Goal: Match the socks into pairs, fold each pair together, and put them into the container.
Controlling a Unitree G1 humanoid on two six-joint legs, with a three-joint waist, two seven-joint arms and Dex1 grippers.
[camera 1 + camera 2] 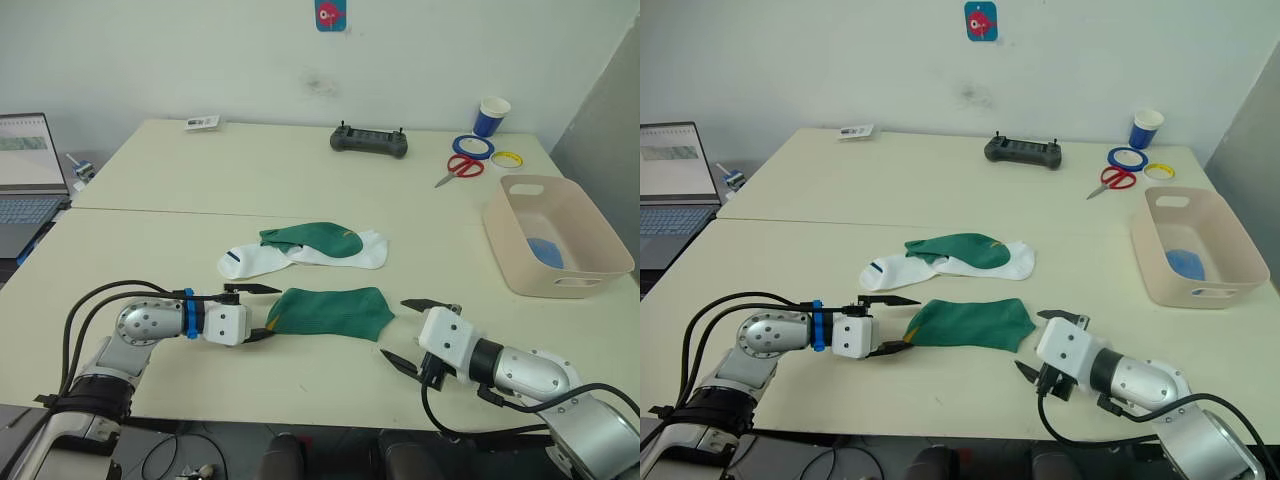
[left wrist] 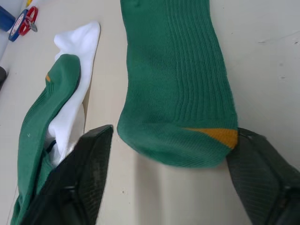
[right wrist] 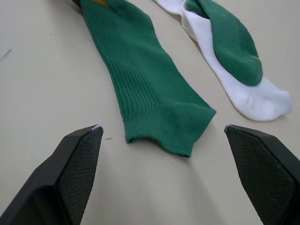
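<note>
A dark green sock [image 1: 330, 312] lies flat near the table's front edge. My left gripper [image 1: 262, 312] is open, its fingers straddling the sock's toe end with the yellow patch [image 2: 213, 136]. My right gripper [image 1: 412, 334] is open just short of the sock's cuff end [image 3: 164, 133]. Behind it, a second green sock [image 1: 312, 240] lies on top of a white sock [image 1: 262, 259] with a dark cuff stripe. The beige-pink container [image 1: 560, 235] stands at the right, with something light blue [image 1: 546, 251] inside it.
At the back of the table are a black controller [image 1: 369, 141], red scissors [image 1: 462, 168], tape rolls [image 1: 472, 147] and a blue-and-white paper cup [image 1: 491, 116]. A laptop [image 1: 27, 175] sits at the far left. A small card [image 1: 202, 123] lies at the back left.
</note>
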